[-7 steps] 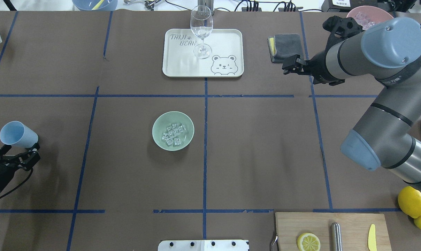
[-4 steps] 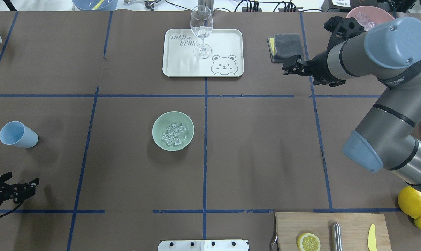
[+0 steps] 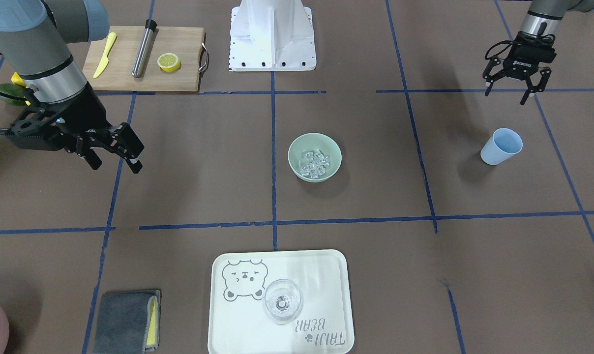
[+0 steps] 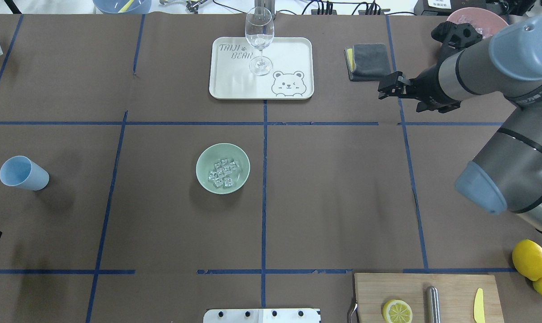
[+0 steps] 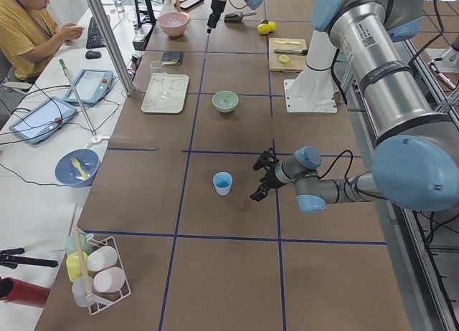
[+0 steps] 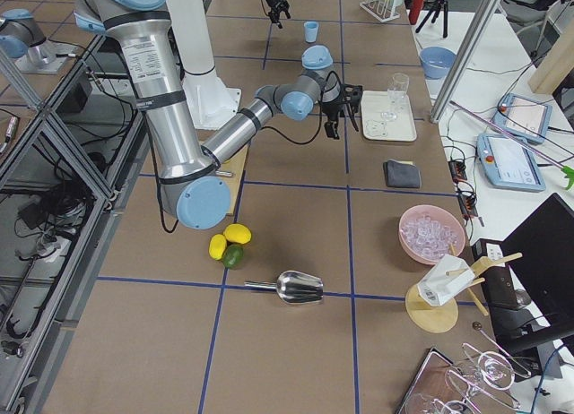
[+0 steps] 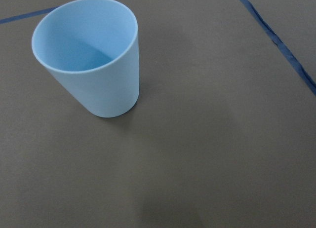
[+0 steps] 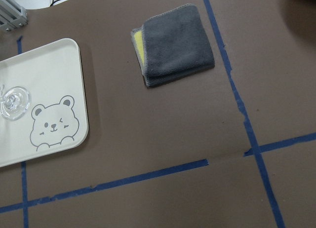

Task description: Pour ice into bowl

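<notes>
The sage-green bowl (image 4: pixel 207 179) sits left of the table's middle and holds several clear ice cubes (image 4: pixel 224 172); both also show in the front view, bowl (image 3: pixel 297 147) and ice (image 3: pixel 314 163). The light blue cup (image 4: pixel 23 173) stands upright and empty at the far left, and shows in the upper left of the left wrist view (image 7: pixel 91 60). My left gripper (image 3: pixel 506 94) is open and empty, hanging clear of the cup on the robot's side. My right gripper (image 3: pixel 116 164) is open and empty, hovering near the grey cloth (image 4: pixel 367 60).
A white bear tray (image 4: pixel 289 54) with a stemmed glass (image 4: pixel 259 38) lies at the far middle. A pink container (image 4: pixel 475 20) of ice sits far right. A cutting board (image 4: pixel 450 291) with lemon half, metal rod and yellow knife is near right, with lemons (image 4: pixel 529 259) beside it.
My left gripper has drawn back from the blue cup toward the robot, nearly leaving the overhead view; the cup stays standing. My right gripper has shifted a little to the right.
</notes>
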